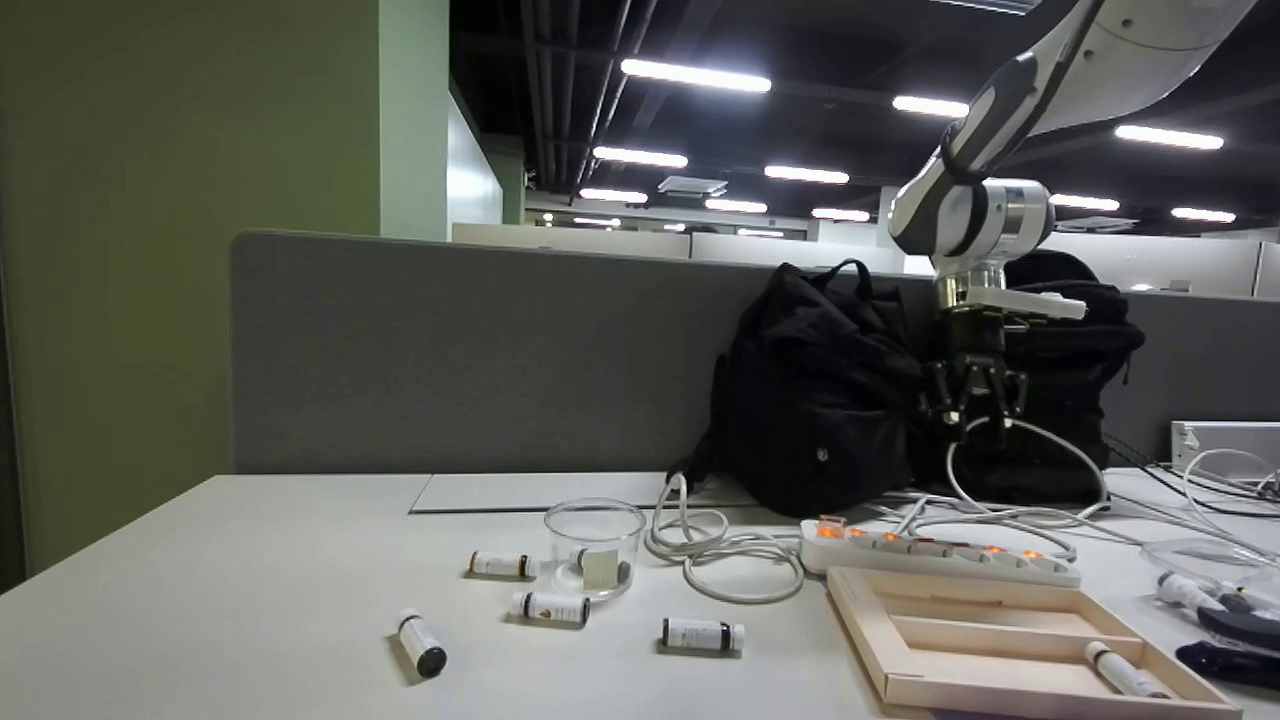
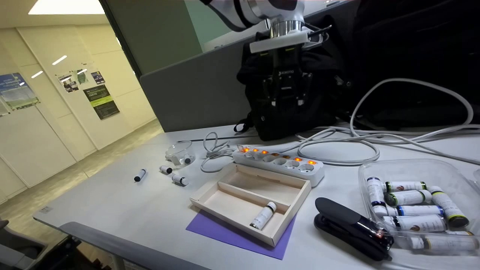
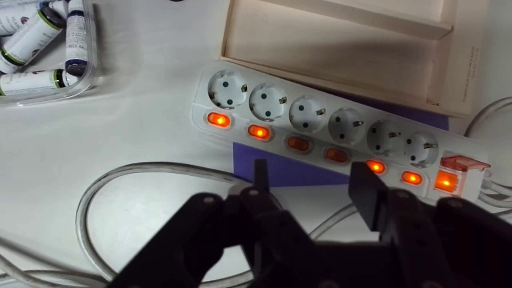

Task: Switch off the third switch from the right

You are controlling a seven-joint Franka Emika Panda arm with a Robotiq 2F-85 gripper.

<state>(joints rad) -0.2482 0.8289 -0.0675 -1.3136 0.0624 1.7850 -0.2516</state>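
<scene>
A white power strip [image 1: 940,557] with a row of orange rocker switches lies on the table; it also shows in an exterior view [image 2: 277,165] and the wrist view [image 3: 316,124]. Counted from the strip's right end in both exterior views, the third switch [image 2: 286,156] is unlit; it also shows in the wrist view [image 3: 298,143]. The switch beside it [image 3: 336,155] is unlit too. The others glow, including the large switch [image 3: 446,181] under a red flap. My gripper [image 3: 312,172] is open and empty, well above and behind the strip in both exterior views [image 1: 978,420] [image 2: 287,102].
A wooden tray [image 2: 247,195] holding a small bottle touches or nearly touches the strip's front. A stapler [image 2: 352,228] and a clear bin of bottles [image 2: 412,165] stand to the right. White cables [image 2: 337,146] and black backpacks [image 1: 820,400] are behind. A clear cup [image 1: 595,520] stands left.
</scene>
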